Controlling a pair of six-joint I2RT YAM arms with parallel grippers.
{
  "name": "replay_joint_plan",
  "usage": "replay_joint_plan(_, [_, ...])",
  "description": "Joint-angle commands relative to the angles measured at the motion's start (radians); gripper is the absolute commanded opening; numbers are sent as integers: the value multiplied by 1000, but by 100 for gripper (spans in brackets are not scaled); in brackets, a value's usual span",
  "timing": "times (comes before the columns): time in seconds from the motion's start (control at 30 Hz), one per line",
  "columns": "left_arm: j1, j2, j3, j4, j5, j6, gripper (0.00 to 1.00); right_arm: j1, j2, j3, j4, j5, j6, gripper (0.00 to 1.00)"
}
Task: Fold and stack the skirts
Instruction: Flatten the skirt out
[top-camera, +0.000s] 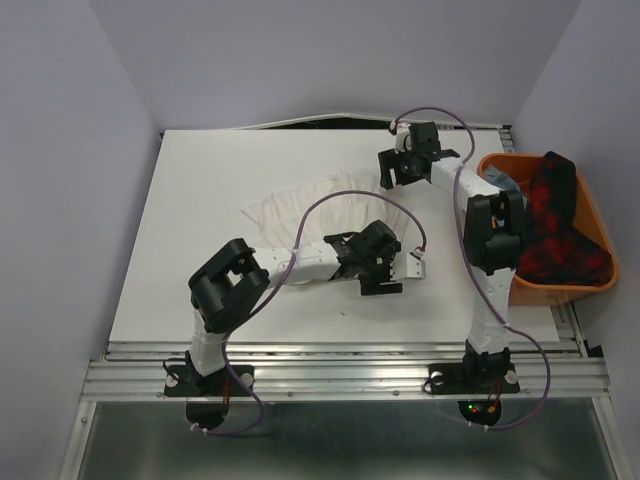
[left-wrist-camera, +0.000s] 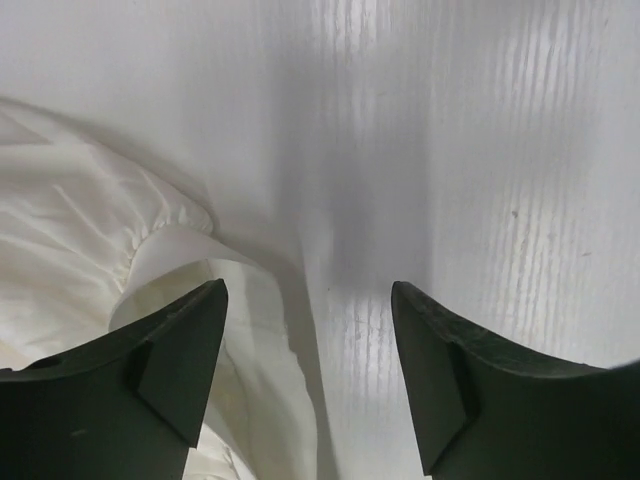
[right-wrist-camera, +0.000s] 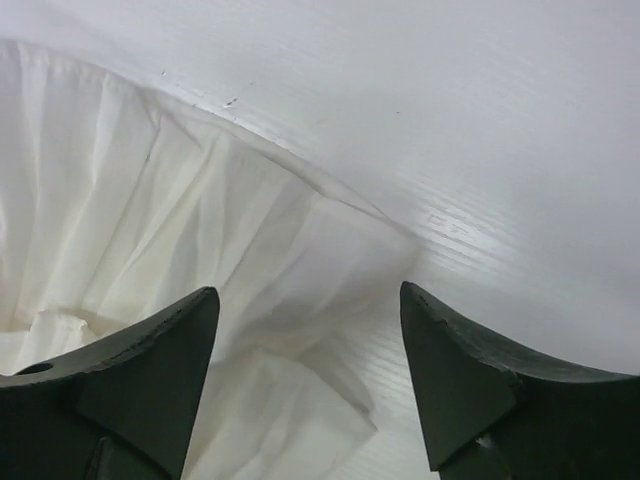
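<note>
The thin white skirt (top-camera: 320, 208) lies spread and rumpled on the table's middle. My left gripper (top-camera: 402, 266) hangs open just over its near right edge. In the left wrist view the gathered cloth (left-wrist-camera: 90, 230) runs under the left finger (left-wrist-camera: 180, 350), and the gripper (left-wrist-camera: 308, 292) holds nothing. My right gripper (top-camera: 388, 170) is open over the skirt's far right corner. That corner (right-wrist-camera: 200, 210) lies flat below the gripper (right-wrist-camera: 309, 290), between its fingers. The red-and-black plaid skirt (top-camera: 556, 225) and the light blue denim skirt (top-camera: 504, 180) lie in the tub.
An orange plastic tub (top-camera: 590, 215) stands at the table's right edge, beside the right arm's upright link (top-camera: 492, 235). Bare white table (top-camera: 200, 290) shows left of and in front of the skirt. Purple walls close in the back and sides.
</note>
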Motion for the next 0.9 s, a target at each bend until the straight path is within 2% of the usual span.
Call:
replay_joint_plan(0.0, [3,-164,63,52,39,-133,79,-4,-102,34,3,78,48,80])
replay_joint_plan(0.07, [23,-228,63,63,58,-172,80,-4,-150,9,-25,59,83,80])
replay_joint_plan(0.17, [119,-321,76,63,102,-284,82,-4,-236,-55,-80,-47,123,80])
replay_joint_plan(0.3, [313,-341,93,3,109,-363,83,-4,-291,-143,-169,-181,157,79])
replay_joint_plan(0.33, [389,-319,93,-8,84,-357,83,8,-296,-176,-183,-208,154,77])
replay_joint_plan(0.5, [568,-216,75,-42,30,-251,78,48,-310,-317,-198,-232,151,74])
replay_joint_plan(0.57, [615,-138,69,-52,1,-176,68,57,-304,-370,-186,-215,156,72])
replay_joint_plan(0.8, [657,-45,0,-57,-43,-32,59,57,-189,-358,-163,-101,74,67])
replay_joint_plan(0.87, [661,-28,-32,-55,-59,-21,52,57,-149,-303,-160,-57,54,67])
